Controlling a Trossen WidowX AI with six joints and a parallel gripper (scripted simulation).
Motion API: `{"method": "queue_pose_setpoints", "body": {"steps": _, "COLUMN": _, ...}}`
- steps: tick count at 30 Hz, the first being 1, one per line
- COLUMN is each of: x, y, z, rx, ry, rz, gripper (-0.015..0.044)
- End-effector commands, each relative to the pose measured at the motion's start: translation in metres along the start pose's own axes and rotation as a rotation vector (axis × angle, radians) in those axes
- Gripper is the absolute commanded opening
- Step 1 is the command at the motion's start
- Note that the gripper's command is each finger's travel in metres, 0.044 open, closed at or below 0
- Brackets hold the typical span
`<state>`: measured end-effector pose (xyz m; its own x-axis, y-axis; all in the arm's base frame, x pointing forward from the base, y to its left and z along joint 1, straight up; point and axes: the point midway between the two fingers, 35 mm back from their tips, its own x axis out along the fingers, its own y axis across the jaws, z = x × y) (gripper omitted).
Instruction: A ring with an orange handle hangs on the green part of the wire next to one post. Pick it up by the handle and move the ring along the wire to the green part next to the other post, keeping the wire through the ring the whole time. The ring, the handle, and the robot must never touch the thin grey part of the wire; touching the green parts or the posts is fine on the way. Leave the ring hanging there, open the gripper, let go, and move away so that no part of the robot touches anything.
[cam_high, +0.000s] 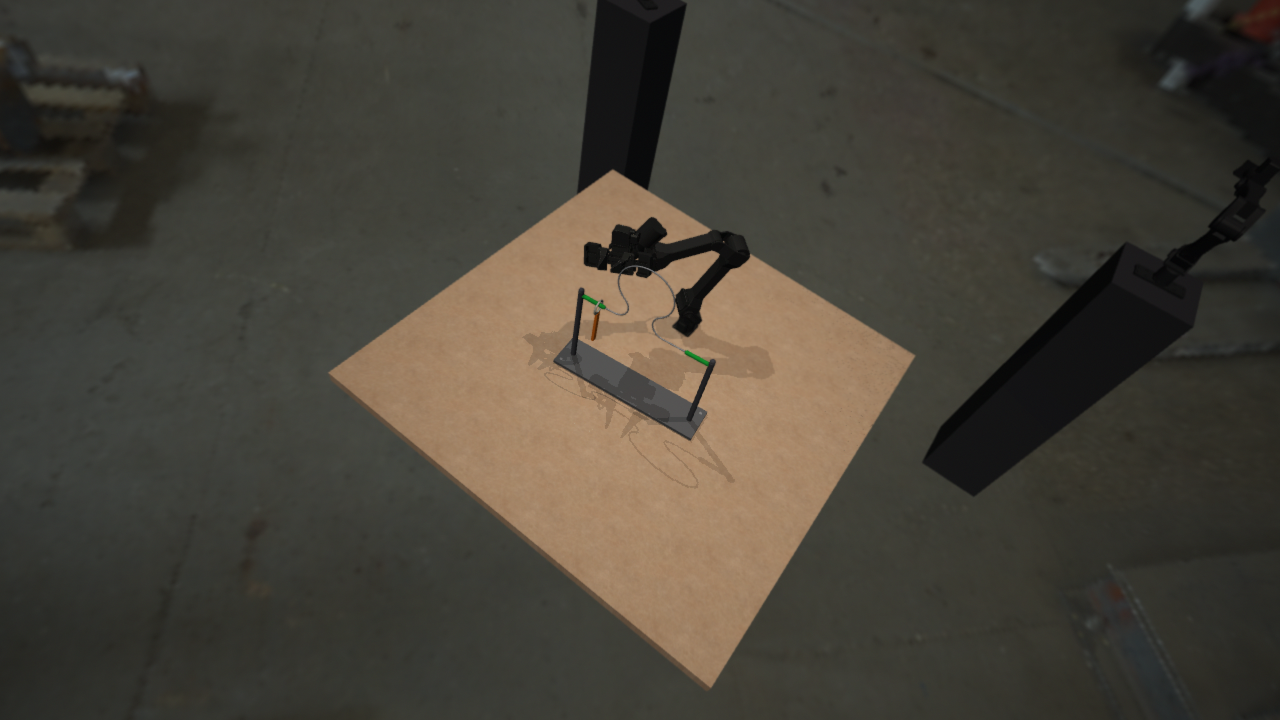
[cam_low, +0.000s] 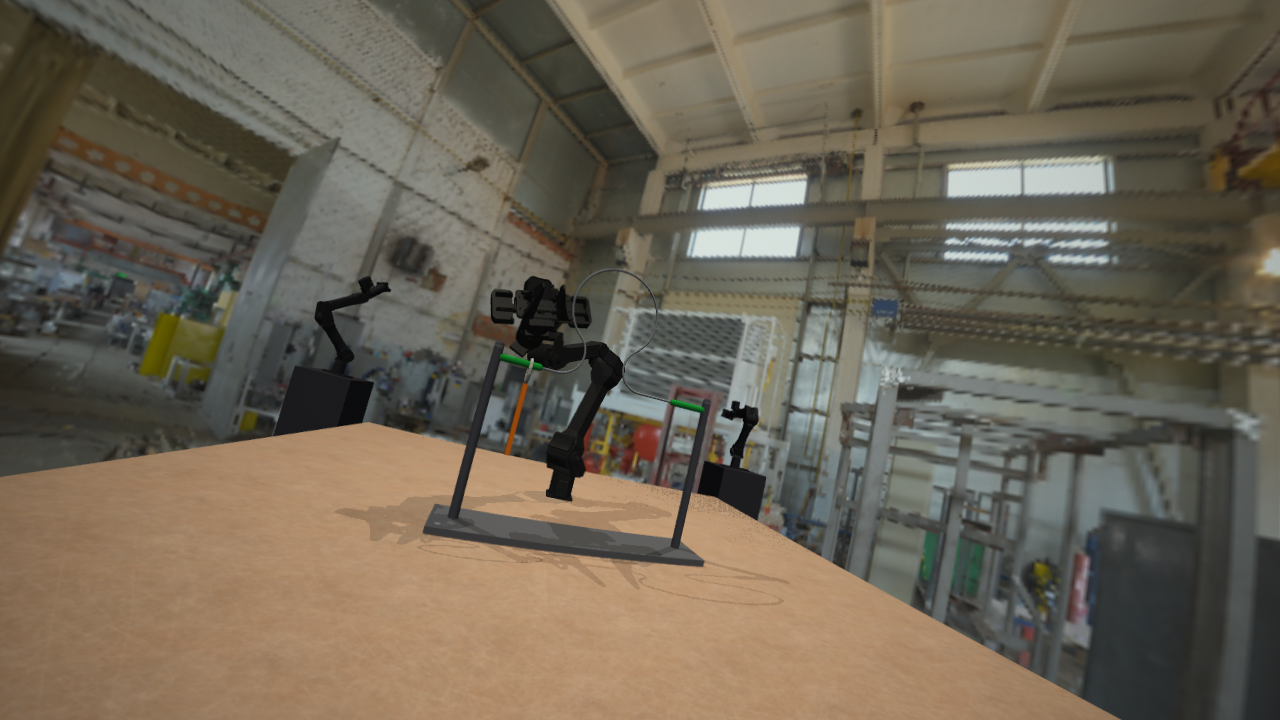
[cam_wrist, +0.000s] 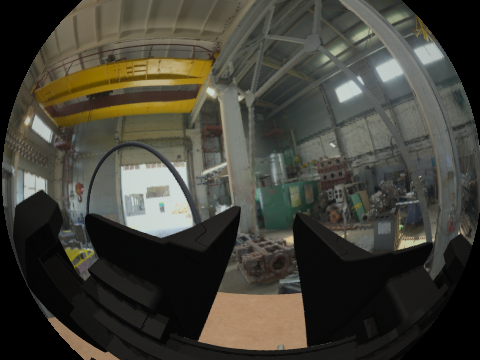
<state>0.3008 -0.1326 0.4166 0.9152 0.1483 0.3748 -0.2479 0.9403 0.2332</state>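
The ring (cam_high: 598, 312) (cam_low: 529, 368) hangs on the inner end of the green part (cam_high: 588, 299) (cam_low: 514, 360) by the left post (cam_high: 577, 324) (cam_low: 475, 434). Its orange handle (cam_high: 595, 325) (cam_low: 516, 419) points down. The thin grey wire (cam_high: 674, 306) (cam_low: 657, 313) (cam_wrist: 132, 144) bends up in a loop to the other green part (cam_high: 697, 358) (cam_low: 687, 406) by the right post (cam_high: 702, 391) (cam_low: 691, 474). My gripper (cam_high: 615, 259) (cam_low: 541, 308) (cam_wrist: 267, 216) is partly open and empty, above the ring's level, behind the wire in the exterior view. Its exact distance from the wire is unclear.
A dark base plate (cam_high: 568, 360) (cam_low: 554, 533) carries both posts on the wooden table (cam_high: 537, 483) (cam_low: 268, 626). My arm's base stands behind the plate. Black pedestals (cam_high: 626, 89) (cam_low: 322, 401) stand beyond the table; small arms stand on two of them.
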Motion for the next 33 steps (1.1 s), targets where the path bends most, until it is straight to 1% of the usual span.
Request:
{"method": "queue_pose_setpoints", "body": {"steps": 1, "x": -0.023, "y": -0.042, "z": -0.038, "rx": -0.079, "ry": 0.068, "rz": -0.073, "gripper": 0.016}}
{"method": "queue_pose_setpoints", "body": {"steps": 5, "x": -0.048, "y": -0.069, "z": -0.069, "rx": -0.135, "ry": 0.125, "rz": -0.119, "gripper": 0.016}}
{"method": "queue_pose_setpoints", "body": {"steps": 10, "x": -0.065, "y": -0.081, "z": -0.088, "rx": -0.167, "ry": 0.159, "rz": -0.132, "gripper": 0.016}}
{"method": "queue_pose_setpoints", "body": {"steps": 16, "x": -0.115, "y": -0.099, "z": -0.153, "rx": -0.269, "ry": 0.273, "rz": -0.133, "gripper": 0.016}}
{"method": "queue_pose_setpoints", "body": {"steps": 21, "x": -0.16, "y": -0.095, "z": -0.201, "rx": -0.341, "ry": 0.349, "rz": -0.114, "gripper": 0.016}}
{"method": "queue_pose_setpoints", "body": {"steps": 26, "x": -0.197, "y": -0.073, "z": -0.238, "rx": -0.402, "ry": 0.398, "rz": -0.08, "gripper": 0.016}}
{"method": "queue_pose_setpoints", "body": {"steps": 28, "x": -0.206, "y": -0.065, "z": -0.246, "rx": -0.417, "ry": 0.406, "rz": -0.071, "gripper": 0.016}}
{"method": "queue_pose_setpoints", "body": {"steps": 33, "x": -0.207, "y": -0.064, "z": -0.247, "rx": -0.418, "ry": 0.406, "rz": -0.069, "gripper": 0.016}}
